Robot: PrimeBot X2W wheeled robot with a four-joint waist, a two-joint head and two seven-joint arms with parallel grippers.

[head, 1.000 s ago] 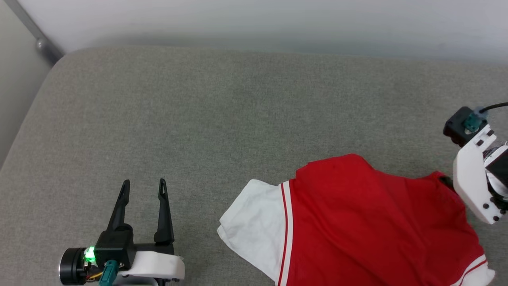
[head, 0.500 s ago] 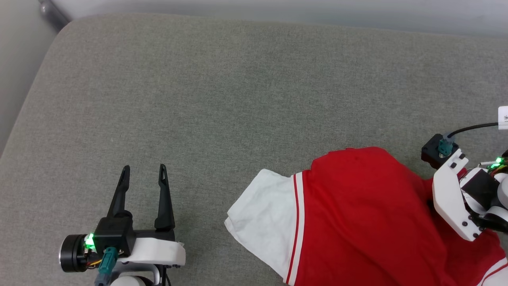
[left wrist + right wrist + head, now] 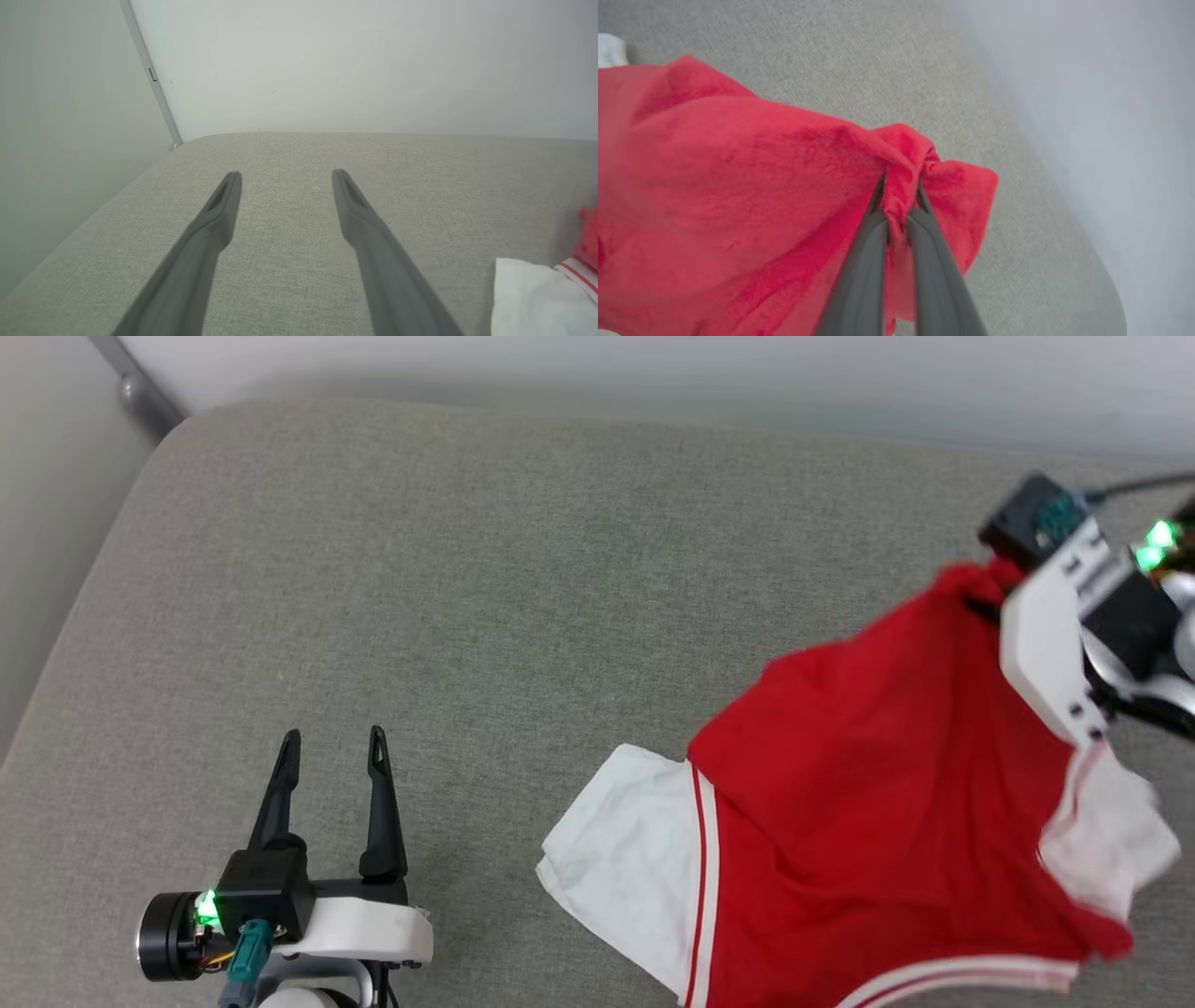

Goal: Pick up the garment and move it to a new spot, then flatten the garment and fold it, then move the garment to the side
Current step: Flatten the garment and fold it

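The right gripper (image 3: 899,198) is clamped on a bunch of red fabric and has risen toward two o'clock in the head view, tenting the jersey T-shirt (image 3: 868,803) off the grey cushion (image 3: 467,569) (white sleeve (image 3: 625,840) at six o'clock still down). Pick-up looks underway. The left gripper (image 3: 331,747) idles, fingers spread, at eight o'clock.

Red garment (image 3: 868,784) hangs bunched from right gripper (image 3: 980,597), upper right; left gripper (image 3: 334,737), fingers apart, lower left over grey cushion (image 3: 523,597).
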